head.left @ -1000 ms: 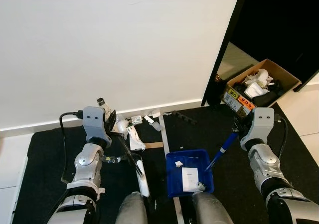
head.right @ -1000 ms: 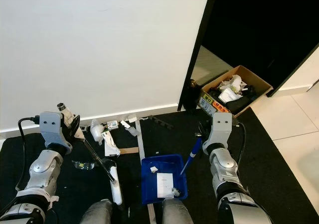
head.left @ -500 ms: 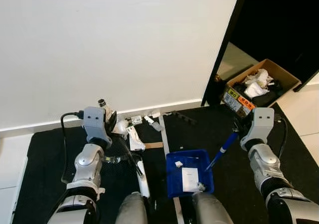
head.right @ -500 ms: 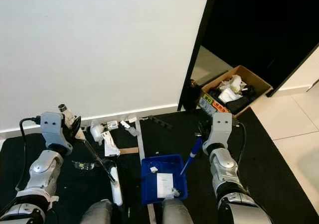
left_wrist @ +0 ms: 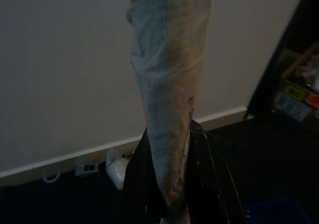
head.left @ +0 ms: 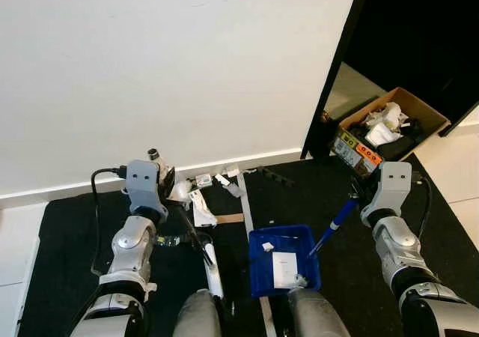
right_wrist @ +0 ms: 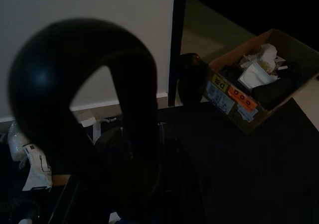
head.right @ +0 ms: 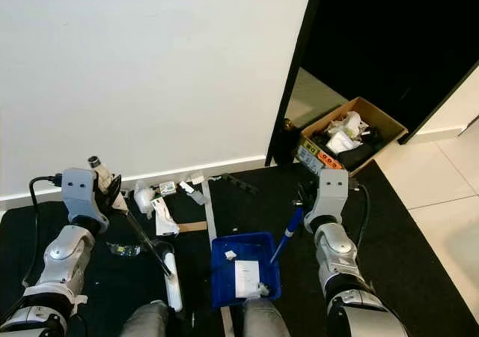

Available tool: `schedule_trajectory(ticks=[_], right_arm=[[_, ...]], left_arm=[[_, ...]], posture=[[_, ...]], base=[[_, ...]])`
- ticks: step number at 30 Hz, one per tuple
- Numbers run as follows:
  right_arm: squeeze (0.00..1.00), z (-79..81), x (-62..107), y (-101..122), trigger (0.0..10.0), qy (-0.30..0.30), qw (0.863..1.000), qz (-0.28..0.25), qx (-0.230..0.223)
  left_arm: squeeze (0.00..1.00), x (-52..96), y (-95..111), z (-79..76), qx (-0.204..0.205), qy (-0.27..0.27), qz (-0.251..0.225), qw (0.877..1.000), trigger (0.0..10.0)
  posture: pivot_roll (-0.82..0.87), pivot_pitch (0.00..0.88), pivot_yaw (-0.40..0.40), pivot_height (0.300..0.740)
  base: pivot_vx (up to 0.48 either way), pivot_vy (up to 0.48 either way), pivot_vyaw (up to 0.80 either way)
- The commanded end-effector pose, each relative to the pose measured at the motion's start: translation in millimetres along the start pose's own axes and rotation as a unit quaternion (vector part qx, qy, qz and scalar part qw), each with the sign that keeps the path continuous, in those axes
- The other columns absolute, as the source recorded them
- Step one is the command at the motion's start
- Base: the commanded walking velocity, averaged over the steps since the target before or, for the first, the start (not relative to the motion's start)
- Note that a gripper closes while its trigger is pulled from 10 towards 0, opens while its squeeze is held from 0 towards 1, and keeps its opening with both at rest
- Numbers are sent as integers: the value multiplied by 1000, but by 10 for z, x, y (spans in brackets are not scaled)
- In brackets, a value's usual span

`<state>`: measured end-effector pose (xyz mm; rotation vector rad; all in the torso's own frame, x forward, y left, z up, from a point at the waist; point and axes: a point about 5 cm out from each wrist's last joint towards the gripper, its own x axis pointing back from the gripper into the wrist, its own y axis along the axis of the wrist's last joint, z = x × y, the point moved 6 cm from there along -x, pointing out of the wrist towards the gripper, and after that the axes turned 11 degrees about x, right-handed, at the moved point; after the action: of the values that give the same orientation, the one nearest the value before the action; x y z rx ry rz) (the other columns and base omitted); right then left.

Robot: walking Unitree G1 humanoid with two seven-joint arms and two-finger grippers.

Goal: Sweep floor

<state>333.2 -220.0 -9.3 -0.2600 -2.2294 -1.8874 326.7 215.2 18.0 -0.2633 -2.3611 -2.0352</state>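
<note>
1. The black mat (head.left: 67, 247) covers the floor under both arms and runs up to the white wall (head.left: 172, 60).
2. A cardboard box (head.left: 389, 131) full of rubbish stands in the dark doorway, beyond the right pincer.
3. The blue dustpan (head.left: 284, 258) lies on the mat below and inward of the right pincer (head.left: 358, 196); paper scraps lie in it. That pincer is clamped around the dustpan's blue handle (head.left: 333, 227).
4. The broom (head.left: 196, 240) slants down from the left pincer (head.left: 166, 181), whose fingers grip its taped handle; the white head rests on the mat beside the dustpan.
5. Litter (head.left: 202, 202) lies just ahead of the left pincer, near the skirting.
</note>
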Motion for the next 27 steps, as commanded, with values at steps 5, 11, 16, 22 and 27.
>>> schedule_trajectory(ticks=[5, 11, 16, 22, 27], right_arm=[[0, 19, -7, -4, 10000, -2, 1000, 1, -10], [0, 21, -2, -13, 10000, -1, 1000, 2, -9], [0, 24, 3, -21, 10000, 0, 1000, 3, -8], [0, 23, 4, -24, 10000, 0, 1000, 3, -9], [0, 26, 4, -24, 10000, 0, 1000, 4, -9]], left_arm=[[0, 55, -95, 41, 3, 11, 15, 1000, 10000], [0, 59, -99, 5, 1, 4, 13, 1000, 10000], [0, 79, -173, -74, -29, -23, 34, 999, 10000], [0, 100, -250, -122, -85, -54, 62, 993, 10000], [0, 92, -236, -118, -78, -50, 58, 994, 10000]], posture=[[54, 0, -6, 740], [56, 0, -11, 740], [56, 0, -10, 740], [59, 0, -10, 740], [58, 0, -10, 740]], base=[[0, 0, 0], [0, 0, 0], [0, 0, 0], [0, 0, 0], [0, 0, 0]])
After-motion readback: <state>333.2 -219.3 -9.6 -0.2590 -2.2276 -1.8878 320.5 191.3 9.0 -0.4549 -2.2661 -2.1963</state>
